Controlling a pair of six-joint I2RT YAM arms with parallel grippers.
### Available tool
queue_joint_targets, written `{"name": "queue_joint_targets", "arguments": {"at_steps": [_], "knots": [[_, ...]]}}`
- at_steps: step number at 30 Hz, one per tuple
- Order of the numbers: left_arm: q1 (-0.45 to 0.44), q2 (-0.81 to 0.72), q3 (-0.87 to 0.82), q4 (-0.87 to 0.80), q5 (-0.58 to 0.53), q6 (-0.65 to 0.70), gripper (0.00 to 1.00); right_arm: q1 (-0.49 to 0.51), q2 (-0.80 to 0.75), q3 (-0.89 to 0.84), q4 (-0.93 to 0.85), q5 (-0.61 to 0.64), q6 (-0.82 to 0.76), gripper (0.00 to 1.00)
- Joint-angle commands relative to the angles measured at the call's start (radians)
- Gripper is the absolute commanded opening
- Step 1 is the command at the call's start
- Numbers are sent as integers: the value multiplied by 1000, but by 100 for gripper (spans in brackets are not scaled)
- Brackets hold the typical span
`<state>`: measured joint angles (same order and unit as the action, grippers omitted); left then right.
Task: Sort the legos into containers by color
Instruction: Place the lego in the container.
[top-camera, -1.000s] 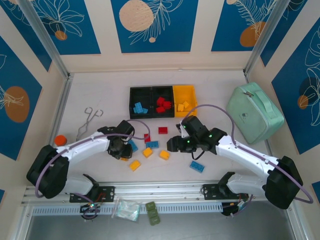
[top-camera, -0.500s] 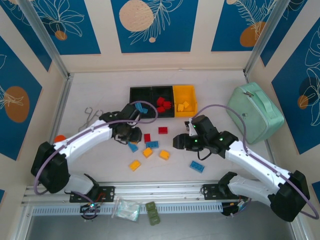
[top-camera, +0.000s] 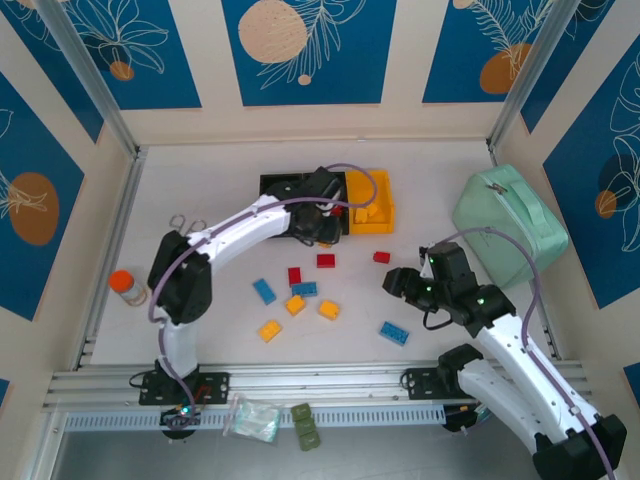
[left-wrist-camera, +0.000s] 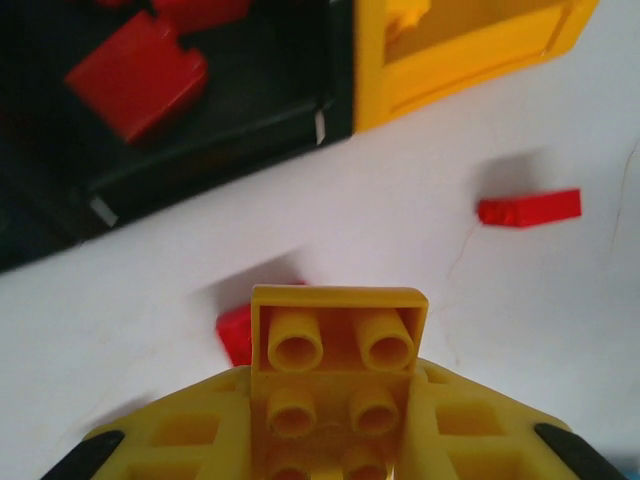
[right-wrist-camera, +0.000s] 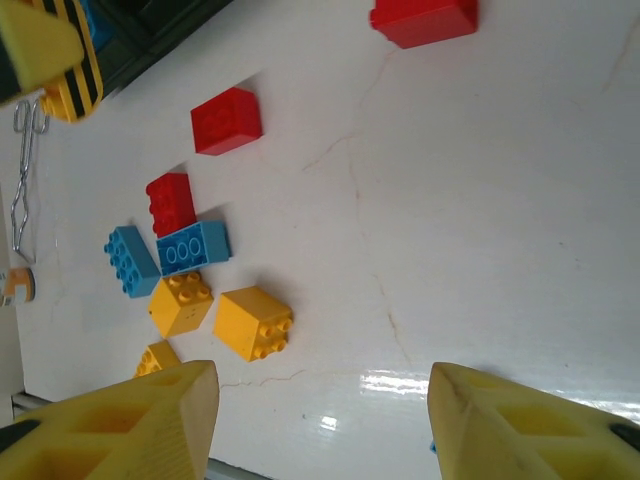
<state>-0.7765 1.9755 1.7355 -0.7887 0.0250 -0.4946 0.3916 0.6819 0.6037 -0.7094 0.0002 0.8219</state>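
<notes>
From above, the left gripper (top-camera: 322, 222) hangs at the near side of the bins (top-camera: 275, 183). The bins sit by the middle of the table's far edge. The gripper is just beside the yellow bin (top-camera: 391, 205).

The left wrist camera tells more. The fingers (left-wrist-camera: 190, 430) are pinched on a yellow brick (left-wrist-camera: 338, 345), and its hollow underside faces the camera. The brick is over the white table (left-wrist-camera: 400, 230). The yellow bin is up ahead of it, a little to the right. A red brick (left-wrist-camera: 137, 75) lies in the black bin (left-wrist-camera: 230, 120) next door.

The right gripper (top-camera: 397, 283) is nearer the table's right edge, apart from the bins. Its own camera shows its fingers (right-wrist-camera: 140, 420) partly open with nothing between them. The loose bricks (right-wrist-camera: 194, 247), red, blue and yellow, lie on the middle of the table, off to one side of it.
</notes>
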Motion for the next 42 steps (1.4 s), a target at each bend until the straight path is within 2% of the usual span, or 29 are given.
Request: {"name": "queue_joint_targets", "arguments": {"at_steps": [1,11,15,24,30,32,36,42], "knots": [[-15,97,150,-55,0,26,17,-25,-37,-29,-54,-14,24,57],[-22,413,660,-169,-14,54,18,-48,-78,-63,-66,-32,47,57],[-22,501,792,-161,-14,67,21,-50,-86,-65,-73,-32,48,57],[-21,582,836,4,10,73,25,-62,-99,-67,-95,-35,48,57],[-21,623,861,29,-2,83,28,-74,-104,-67,-107,-38,43,57],[-22,628,860,36,-2,87,34,-78,-104,-65,-104,-42,39,57],[-22,623,860,30,-7,85,52,-88,-99,-61,-100,-52,34,57],[-24,568,852,-3,1,94,56,-91,-91,-58,-95,-56,28,57]]}}
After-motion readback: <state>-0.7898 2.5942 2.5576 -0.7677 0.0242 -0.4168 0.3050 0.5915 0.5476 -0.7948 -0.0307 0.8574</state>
